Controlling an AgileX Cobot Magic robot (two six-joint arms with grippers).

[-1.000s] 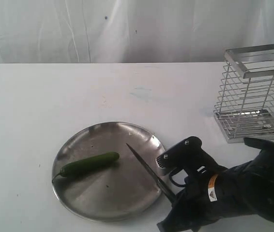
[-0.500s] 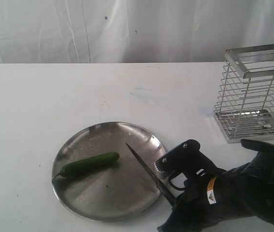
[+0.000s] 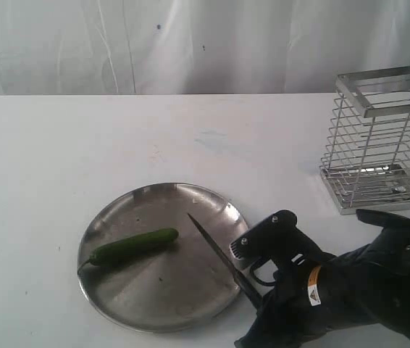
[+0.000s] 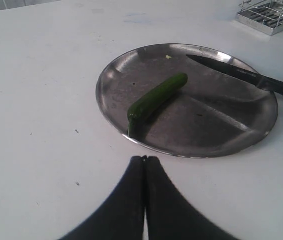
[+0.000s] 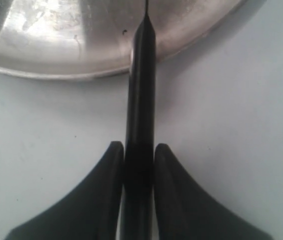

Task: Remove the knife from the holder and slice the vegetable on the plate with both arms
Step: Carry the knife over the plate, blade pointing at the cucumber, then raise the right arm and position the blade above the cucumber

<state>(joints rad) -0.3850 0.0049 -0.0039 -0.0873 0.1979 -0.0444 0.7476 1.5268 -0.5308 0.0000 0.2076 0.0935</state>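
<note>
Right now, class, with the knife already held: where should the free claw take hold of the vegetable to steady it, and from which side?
Grip the vegetable near its thin stem end, the end farther from the knife. Come from above, fingers straddling its slim width, because it lies flat on the plate. That probably leaves the blunt end free for slicing.

Shiny steel plate point(image 3: 118, 290), silver wire holder point(image 3: 380, 138), matt black knife point(image 3: 216, 251), smooth glossy green vegetable point(image 3: 132, 246), matt white table point(image 3: 60, 159).

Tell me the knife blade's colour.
Black all over; the knife shows best in the left wrist view.

White table point(image 3: 82, 138), white curtain point(image 3: 190, 43) behind
</note>
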